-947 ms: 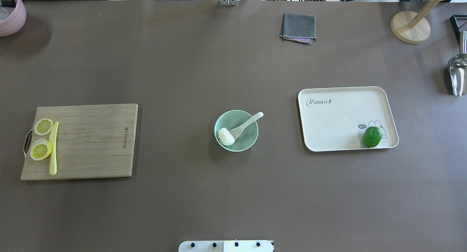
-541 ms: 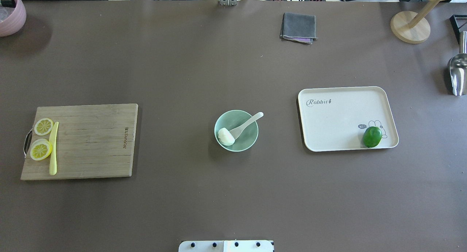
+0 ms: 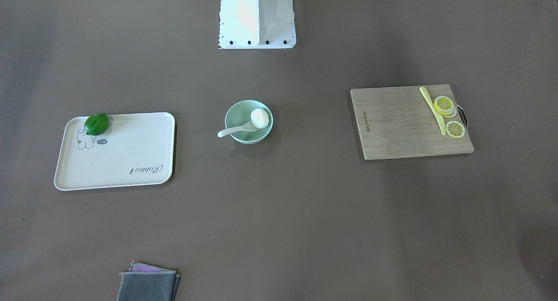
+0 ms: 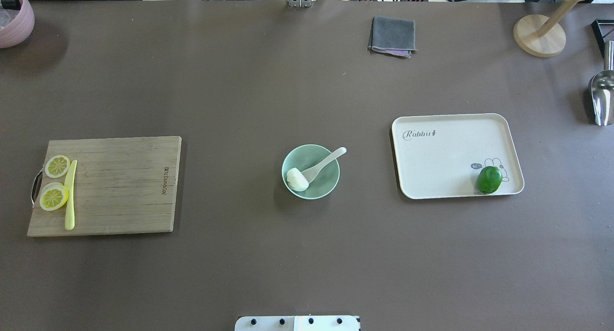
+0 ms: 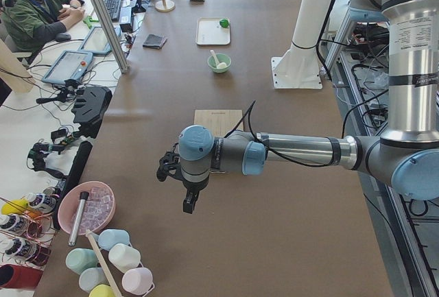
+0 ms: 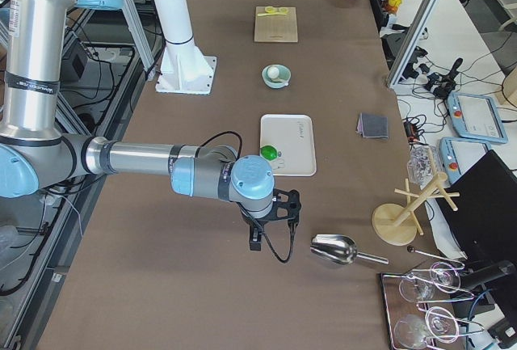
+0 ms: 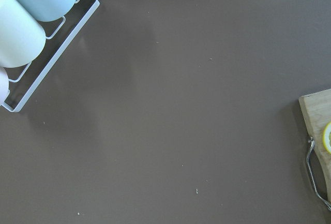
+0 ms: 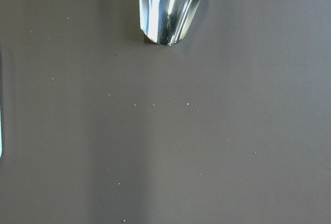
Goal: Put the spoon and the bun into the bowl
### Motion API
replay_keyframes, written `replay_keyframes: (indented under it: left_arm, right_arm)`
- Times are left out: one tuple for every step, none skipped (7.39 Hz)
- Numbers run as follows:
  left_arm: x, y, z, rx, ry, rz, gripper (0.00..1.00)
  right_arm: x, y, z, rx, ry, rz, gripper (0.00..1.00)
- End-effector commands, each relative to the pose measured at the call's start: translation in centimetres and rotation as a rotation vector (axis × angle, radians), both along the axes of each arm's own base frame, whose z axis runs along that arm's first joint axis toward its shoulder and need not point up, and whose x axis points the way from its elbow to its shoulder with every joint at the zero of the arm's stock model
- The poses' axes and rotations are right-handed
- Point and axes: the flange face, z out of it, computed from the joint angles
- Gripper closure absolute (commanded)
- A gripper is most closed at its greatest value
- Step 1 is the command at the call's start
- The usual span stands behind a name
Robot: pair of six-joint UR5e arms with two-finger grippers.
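Though it looks slick, the spoon (image 4: pixel 322 165) offers its handle overhanging the bowl (image 4: pixel 317 191); the bun (image 4: pixel 297 179) seems soft. Cannot tell whether left end effector (image 5: pixel 188 202) or right end effector (image 6: pixel 254 242) is open.

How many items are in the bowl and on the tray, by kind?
bun: 1, in the bowl
soup spoon: 1, scoop in the bowl, handle over its rim
lime: 1, on the tray
Total: 3
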Motion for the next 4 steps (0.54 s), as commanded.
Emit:
replay_keyframes:
  left_arm:
    - [0.08,0.1,0.32,-0.007,0.001,0.002,0.01]
    - [0.08,0.11,0.34,-0.008,0.001,0.002,0.01]
    - [0.08,0.11,0.34,-0.008,0.001,0.002,0.01]
    - [0.07,0.12,0.48,-0.01,-0.001,0.001,0.01]
  right_arm:
    - [-0.01,0.0,-0.02,0.001,-0.002,0.0,0.0]
    - [-0.06,-0.01,-0.08,0.002,-0.009,0.0,0.0]
    - [-0.07,-0.01,-0.09,0.002,-0.011,0.0,0.0]
    - [-0.07,-0.01,-0.09,0.002,-0.011,0.0,0.0]
